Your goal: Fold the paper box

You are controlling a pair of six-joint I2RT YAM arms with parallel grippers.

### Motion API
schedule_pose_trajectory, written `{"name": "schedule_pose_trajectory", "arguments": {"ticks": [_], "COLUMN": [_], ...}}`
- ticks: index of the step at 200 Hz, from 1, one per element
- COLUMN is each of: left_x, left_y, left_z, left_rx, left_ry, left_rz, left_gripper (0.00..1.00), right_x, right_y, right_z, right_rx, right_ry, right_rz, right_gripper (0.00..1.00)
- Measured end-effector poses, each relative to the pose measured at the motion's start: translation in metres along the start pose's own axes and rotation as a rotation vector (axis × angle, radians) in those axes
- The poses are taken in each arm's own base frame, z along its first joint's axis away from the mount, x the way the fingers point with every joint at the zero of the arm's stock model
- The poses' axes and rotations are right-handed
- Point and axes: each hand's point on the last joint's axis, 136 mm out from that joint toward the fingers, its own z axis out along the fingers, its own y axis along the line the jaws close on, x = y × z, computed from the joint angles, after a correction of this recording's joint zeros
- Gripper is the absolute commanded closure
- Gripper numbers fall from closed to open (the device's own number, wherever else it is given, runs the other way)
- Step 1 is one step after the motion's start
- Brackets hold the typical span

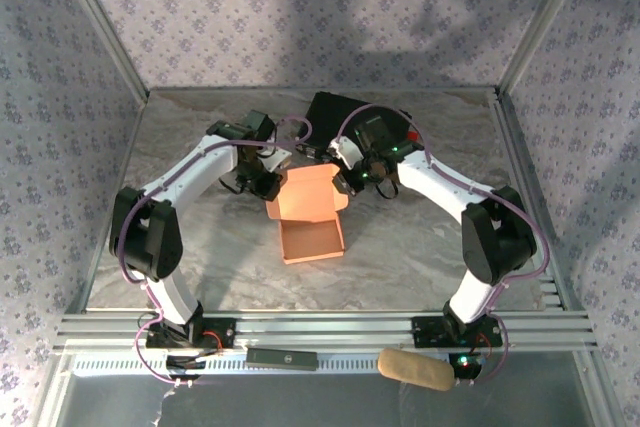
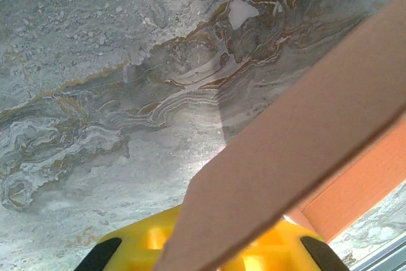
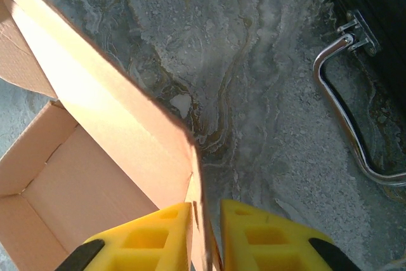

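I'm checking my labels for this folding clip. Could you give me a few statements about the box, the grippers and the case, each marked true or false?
1. The paper box stands as an open tray with its lid flap raised. True.
2. The right gripper pinches the flap's edge. True.
3. The black case sits by the arm bases. False: it is at the far side of the table, behind the box.
4. The left gripper is far from the box. False: it is at the flap's left side.
5. The case has a metal handle. True.
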Motion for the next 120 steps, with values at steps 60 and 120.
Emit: {"name": "schedule_pose_trajectory", "arguments": {"ticks": [60, 120], "left_x": [-0.011, -0.023], "left_y": [0.002, 0.004], "left_z": [-0.004, -0.008], "left_rx": [-0.067, -0.152], "left_ry": [-0.052, -0.123], "left_rz": [-0.047, -0.134], "left_gripper": [0.94, 0.96], "right_x": [-0.004, -0.015], "right_y": [0.005, 0.008], "right_z": [-0.006, -0.015], "right_rx": [0.058, 0.232], "right_ry": [-0.003, -0.042], "right_rz": [0.002, 0.05], "right_gripper": [0.99, 1.0]}}
